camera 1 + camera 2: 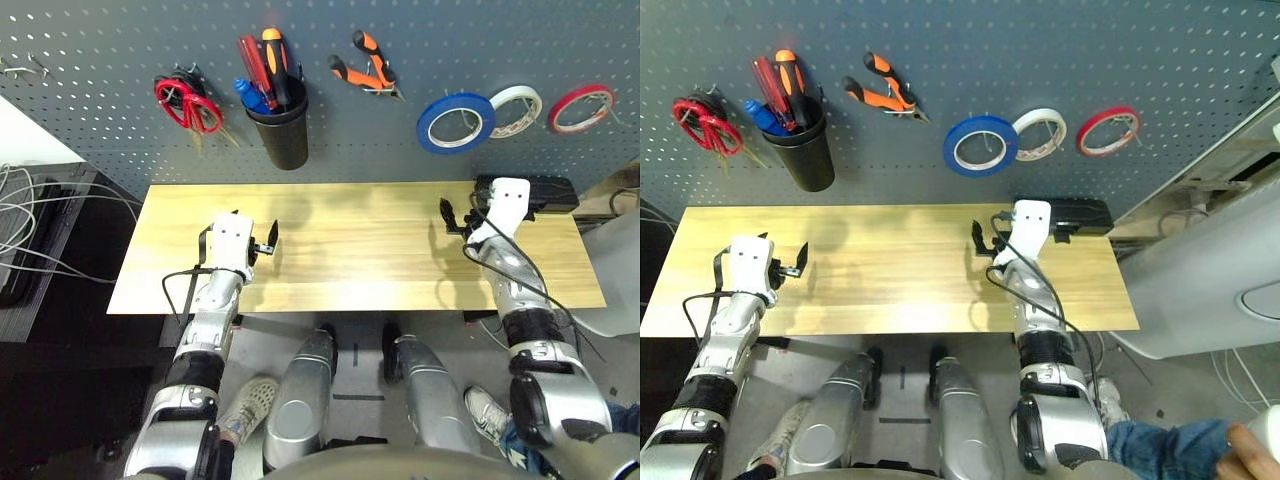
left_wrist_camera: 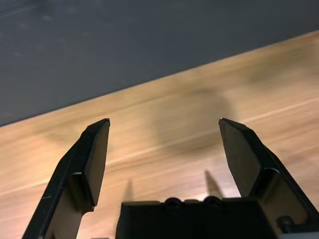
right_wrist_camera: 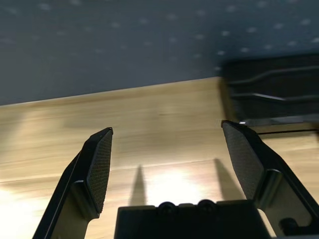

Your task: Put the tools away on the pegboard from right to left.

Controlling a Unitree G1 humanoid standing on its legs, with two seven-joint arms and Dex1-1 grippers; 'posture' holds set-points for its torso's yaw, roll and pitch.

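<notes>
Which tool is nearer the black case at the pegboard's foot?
Right. The right tool hovers just beside the black case; the left tool is over the far side of the table.

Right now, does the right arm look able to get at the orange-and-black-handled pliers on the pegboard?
Probably yes: the right gripper is open and empty, and nothing covers the pliers, though the blue tape ring hangs close by.

silver forearms (image 1: 512, 262) carry white wrist covers (image 1: 232, 240), thin black cables (image 1: 1042, 309) and dark bands (image 1: 1046, 348).
</notes>
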